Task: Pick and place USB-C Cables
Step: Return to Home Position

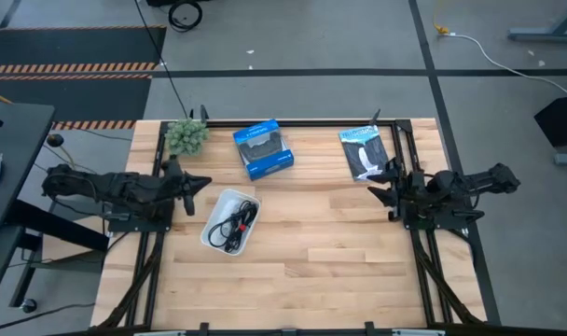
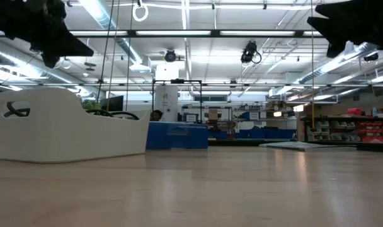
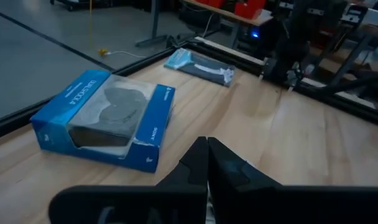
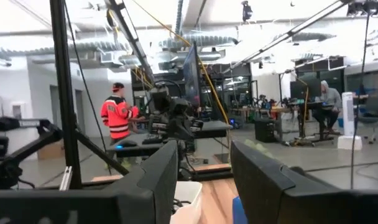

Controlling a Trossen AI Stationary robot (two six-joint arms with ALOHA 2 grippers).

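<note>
USB-C cables (image 1: 235, 224), black coils tangled in white bin (image 1: 220, 203), left gripper (image 3: 207, 147) fingers together, right gripper (image 4: 204, 152) fingers apart

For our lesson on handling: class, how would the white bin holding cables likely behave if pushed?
The white bin holds only a few thin cables, so it is probably light and may slide readily on the smooth wooden table. Its broad base and low walls suggest it would hardly tip.
</note>
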